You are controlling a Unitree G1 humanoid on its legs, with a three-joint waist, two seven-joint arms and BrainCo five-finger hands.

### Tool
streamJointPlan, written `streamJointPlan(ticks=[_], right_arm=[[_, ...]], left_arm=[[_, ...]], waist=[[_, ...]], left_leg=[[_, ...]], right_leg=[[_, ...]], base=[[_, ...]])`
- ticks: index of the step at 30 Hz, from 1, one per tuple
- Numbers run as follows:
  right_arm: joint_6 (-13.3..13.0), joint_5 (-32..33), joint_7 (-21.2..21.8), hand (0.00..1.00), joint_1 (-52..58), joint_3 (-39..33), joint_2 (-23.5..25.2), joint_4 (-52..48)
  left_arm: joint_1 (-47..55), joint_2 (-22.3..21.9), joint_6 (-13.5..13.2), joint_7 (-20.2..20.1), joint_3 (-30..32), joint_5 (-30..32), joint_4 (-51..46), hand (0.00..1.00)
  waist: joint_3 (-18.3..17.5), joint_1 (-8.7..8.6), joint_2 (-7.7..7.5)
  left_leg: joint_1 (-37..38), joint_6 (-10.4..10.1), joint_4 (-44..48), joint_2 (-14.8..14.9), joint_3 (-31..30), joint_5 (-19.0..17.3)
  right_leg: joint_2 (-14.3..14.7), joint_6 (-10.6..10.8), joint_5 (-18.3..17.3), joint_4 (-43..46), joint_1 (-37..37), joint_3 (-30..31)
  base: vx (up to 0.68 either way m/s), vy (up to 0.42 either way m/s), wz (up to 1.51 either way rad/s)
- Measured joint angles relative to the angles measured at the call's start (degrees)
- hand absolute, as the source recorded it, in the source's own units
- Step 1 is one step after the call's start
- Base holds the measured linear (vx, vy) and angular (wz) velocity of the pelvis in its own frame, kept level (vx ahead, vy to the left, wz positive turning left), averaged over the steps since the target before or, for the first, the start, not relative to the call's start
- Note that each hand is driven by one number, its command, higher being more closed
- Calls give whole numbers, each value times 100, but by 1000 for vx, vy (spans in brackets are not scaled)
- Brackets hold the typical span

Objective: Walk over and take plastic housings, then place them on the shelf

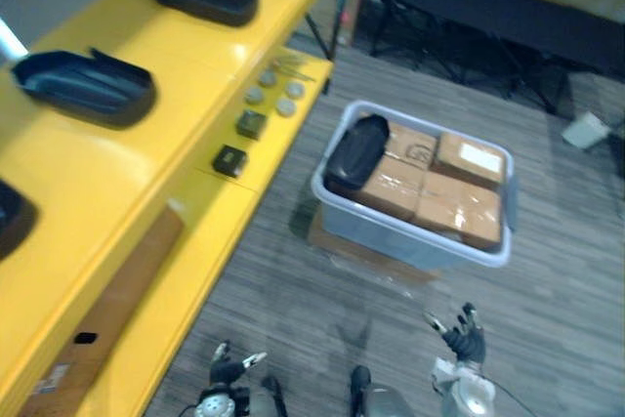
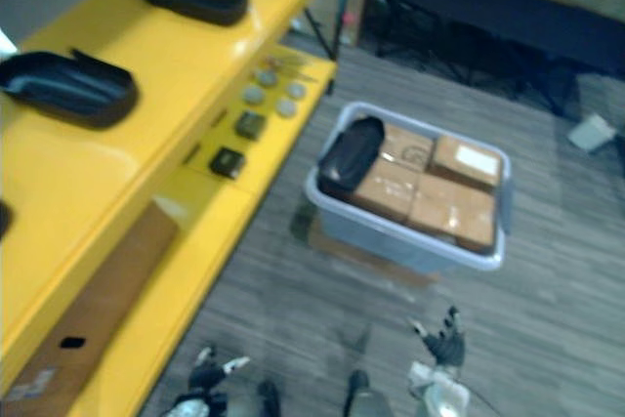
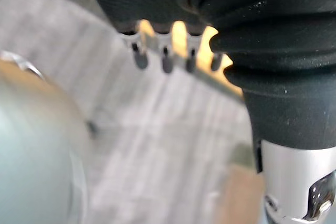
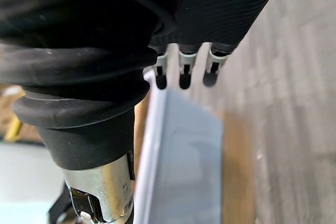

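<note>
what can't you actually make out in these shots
Bin: anything beneath its cardboard boxes and black housing, left eye view.
Nearest shelf housing: cut off by that view's left edge.
Small round pieces on the lower shelf: too blurred to identify.

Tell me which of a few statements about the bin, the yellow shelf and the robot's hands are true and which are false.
1. A black housing lies in the bin beside cardboard boxes. True.
2. The right hand holds a housing. False: it hangs empty, fingers open.
3. Black housings sit on top of the yellow shelf. True.
4. The bin stands on the shelf. False: it sits at floor level, beside the shelf.
</note>
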Motion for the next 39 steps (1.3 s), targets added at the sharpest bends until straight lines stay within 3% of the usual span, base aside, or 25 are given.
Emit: streamJointPlan(ticks=[3,7,11,12,15,17,21,25,28,34,39], right_arm=[[1,-7,1,0,164,-29,-115,-8],[81,-171,2,0,505,-264,-236,-141],[111,-218,-31,0,566,-360,-353,-540],[101,-212,-41,0,455,-449,-397,-717],[92,-64,-202,0,-101,-793,-545,-846],[19,185,-451,0,-833,-882,-962,-807],[-18,243,-638,0,-2082,-705,-1222,-653],[-15,545,-767,0,-3794,-355,-1989,554],[53,862,-773,0,-5162,-203,-2673,1767],[252,1234,-892,0,-7377,236,-4032,3896],[379,1413,-898,0,-8352,667,-4572,4578]], left_arm=[[46,-189,14,17,13,25,76,0],[90,-355,-13,11,7,-8,-10,0],[177,-350,-52,13,-70,-142,-97,0],[172,-346,-53,11,-79,-219,-104,0],[168,-314,-68,0,-79,-269,-292,0],[194,-395,-100,-12,-137,-284,-329,0],[179,-302,-257,-68,-264,-281,-569,0],[125,-157,-305,-95,-459,-357,-828,0],[94,-61,-317,-49,-532,-892,-909,0],[109,96,-294,16,-785,-1118,-885,0],[113,225,-299,3,-1233,-1119,-903,0]], waist=[[-58,-27,234],[-92,-168,432],[-8,-136,553],[83,-111,564],[229,4,394],[290,128,600],[519,218,645],[816,313,664],[1088,358,698],[1467,588,832],[1713,679,949]], left_leg=[[431,-286,-511,109,-48,232],[44,-339,-181,220,-516,239],[-216,-333,196,234,-920,210],[-201,-312,153,150,-993,298],[-456,-210,282,-175,-1181,522],[-380,-223,-450,-240,-1092,799],[-673,-21,-180,-442,-979,642],[-1044,130,194,-544,-968,437],[-1263,161,292,-604,-1110,427],[-1756,226,460,-704,-1508,477],[-1927,295,424,-808,-1745,563]], right_leg=[[198,-107,-67,53,137,-16],[259,-305,-371,112,158,-502],[262,-354,-511,120,254,-746],[182,-329,-507,89,347,-843],[-142,-280,-455,-46,406,-928],[-273,-86,-343,-38,239,-827],[-423,112,77,-348,145,-707],[-508,187,304,-558,10,-630],[-518,176,434,-641,-53,-661],[-506,156,524,-686,-226,-956],[-508,113,700,-796,-214,-1146]], base=[[1,-183,-20],[-57,-124,43],[-69,3,48],[-39,69,49],[-48,86,36],[-23,187,-3],[31,165,-13],[-18,89,-3],[-48,39,17],[-67,-8,29],[-57,17,26]])
